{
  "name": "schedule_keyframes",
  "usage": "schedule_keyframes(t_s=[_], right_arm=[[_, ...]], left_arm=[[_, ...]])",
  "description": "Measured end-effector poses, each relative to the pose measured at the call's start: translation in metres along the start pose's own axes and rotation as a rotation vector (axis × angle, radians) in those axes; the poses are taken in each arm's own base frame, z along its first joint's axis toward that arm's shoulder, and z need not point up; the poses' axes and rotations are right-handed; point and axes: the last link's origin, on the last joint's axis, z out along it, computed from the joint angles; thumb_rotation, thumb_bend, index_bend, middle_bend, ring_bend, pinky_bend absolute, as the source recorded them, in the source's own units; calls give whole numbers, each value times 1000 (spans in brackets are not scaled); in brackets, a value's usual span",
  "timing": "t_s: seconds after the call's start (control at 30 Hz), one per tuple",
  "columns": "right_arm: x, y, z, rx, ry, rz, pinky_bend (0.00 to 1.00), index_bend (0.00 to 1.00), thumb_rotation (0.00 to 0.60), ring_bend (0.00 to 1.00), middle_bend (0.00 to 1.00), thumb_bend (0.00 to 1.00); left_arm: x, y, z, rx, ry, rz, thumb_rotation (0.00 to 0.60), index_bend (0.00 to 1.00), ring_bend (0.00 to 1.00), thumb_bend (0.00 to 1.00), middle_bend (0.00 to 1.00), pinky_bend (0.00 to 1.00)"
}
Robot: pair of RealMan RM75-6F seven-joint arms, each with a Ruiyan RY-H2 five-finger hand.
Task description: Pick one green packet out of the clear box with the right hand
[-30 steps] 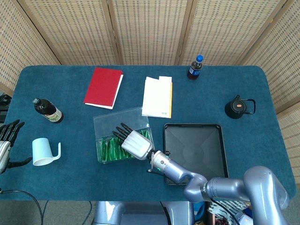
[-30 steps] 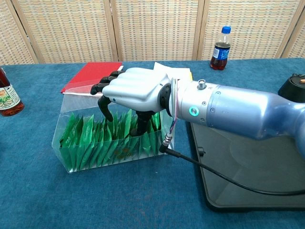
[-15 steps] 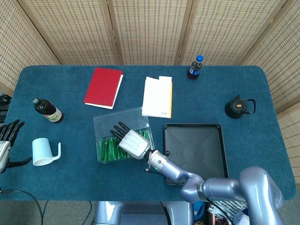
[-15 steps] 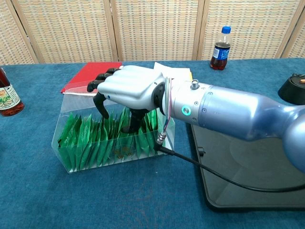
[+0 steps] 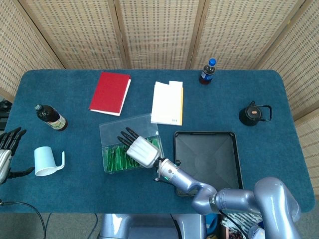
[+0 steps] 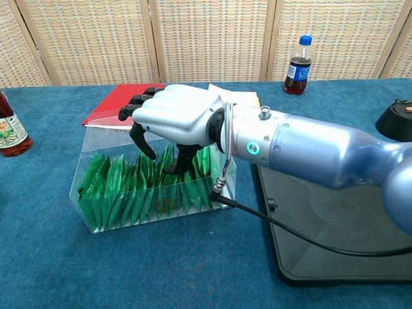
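The right robot hand (image 6: 177, 116) hovers palm-down over the clear plastic box (image 6: 96, 215) on the blue desk (image 5: 75, 194), fingers curled down among the green foil packets (image 6: 122, 187), apparently to pinch one; whether it already grips any I cannot tell. The packets stand on edge, tops upward, filed in a row along the box's long axis.

The right robot hand (image 6: 177, 116) covers the middle of the clear box (image 6: 103, 193), so whether its fingertips (image 6: 147, 149) grip any green packet (image 6: 119, 187) cannot be told (the thumb dips among them). The left robot hand (image 5: 7, 149) is cut by the head view's edge. The brown bottle (image 6: 9, 132) is cropped in the chest view.
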Motion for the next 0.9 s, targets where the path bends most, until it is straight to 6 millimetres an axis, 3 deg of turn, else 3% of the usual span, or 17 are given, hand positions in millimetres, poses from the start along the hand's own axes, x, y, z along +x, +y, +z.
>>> schedule_keyframes(t_s=[0.9], right_arm=[[7,-13,11,8,41,38,0,555,600,0,182,461]], left_arm=[[1,-1,0,1,3,-5,600,0,0,72,0,0]])
